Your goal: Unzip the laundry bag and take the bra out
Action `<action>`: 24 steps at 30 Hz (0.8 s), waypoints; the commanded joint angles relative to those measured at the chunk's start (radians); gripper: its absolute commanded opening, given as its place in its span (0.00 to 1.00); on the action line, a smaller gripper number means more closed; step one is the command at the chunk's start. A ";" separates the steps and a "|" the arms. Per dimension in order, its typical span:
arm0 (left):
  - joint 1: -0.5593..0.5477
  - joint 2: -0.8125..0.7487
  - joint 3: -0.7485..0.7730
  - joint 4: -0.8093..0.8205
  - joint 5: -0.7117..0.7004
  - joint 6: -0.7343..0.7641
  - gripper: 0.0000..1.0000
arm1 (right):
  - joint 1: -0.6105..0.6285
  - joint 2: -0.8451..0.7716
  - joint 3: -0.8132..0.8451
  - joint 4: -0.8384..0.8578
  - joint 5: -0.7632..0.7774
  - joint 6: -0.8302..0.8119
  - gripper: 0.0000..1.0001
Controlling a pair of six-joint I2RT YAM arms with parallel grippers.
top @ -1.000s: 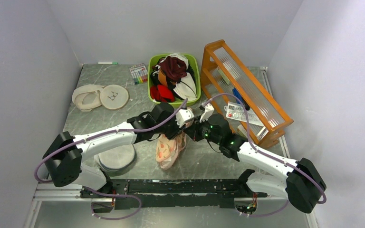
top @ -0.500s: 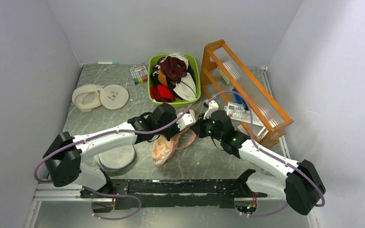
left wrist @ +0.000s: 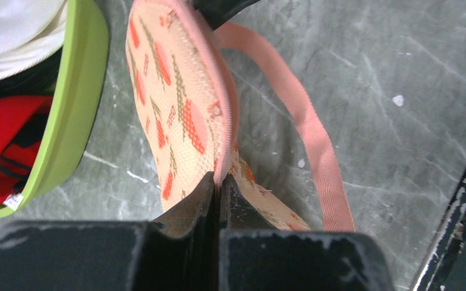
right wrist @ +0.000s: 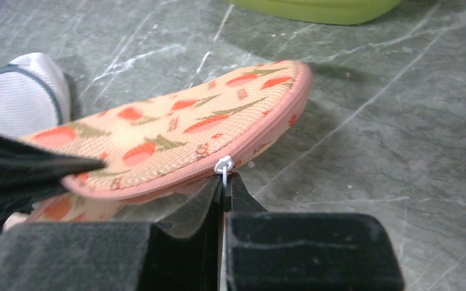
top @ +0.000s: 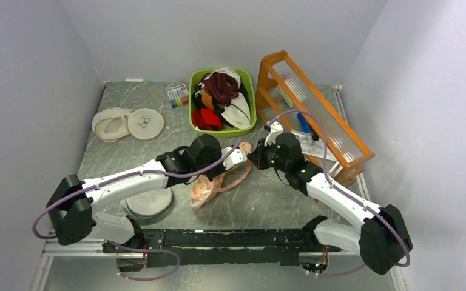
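The laundry bag point(top: 208, 187) sits in the middle of the worktop point(top: 261, 200), just near of the green bin point(top: 192, 104) and right of the white mesh disc point(top: 148, 203). It runs from the 2 tools at its far right end down to its near left end. Its pink strap point(left wrist: 306, 127) loops out onto the worktop on the right side.

The left tool point(left wrist: 218, 182) is closed on the bag's pink rim, with the floral fabric pinched between its 2 fingers. The right tool point(right wrist: 224, 182) is closed on the white zip pull point(right wrist: 223, 163), which hangs from the pink zip edge partway along the bag. From the right wrist view the bag stands tilted on its edge. I cannot tell how far the zip is parted.

The bin holds maroon, red and white garments. An orange rack point(top: 340, 138) leans at the far right.
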 commanded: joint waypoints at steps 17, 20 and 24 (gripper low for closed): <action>-0.005 -0.115 -0.043 0.057 0.213 0.005 0.74 | 0.021 -0.095 -0.155 0.185 -0.231 0.188 0.00; -0.005 -0.095 -0.044 0.103 0.192 -0.039 0.74 | 0.037 -0.098 -0.157 0.192 -0.230 0.202 0.00; -0.005 -0.022 -0.007 0.106 0.150 -0.078 0.79 | 0.054 -0.099 -0.156 0.187 -0.213 0.205 0.00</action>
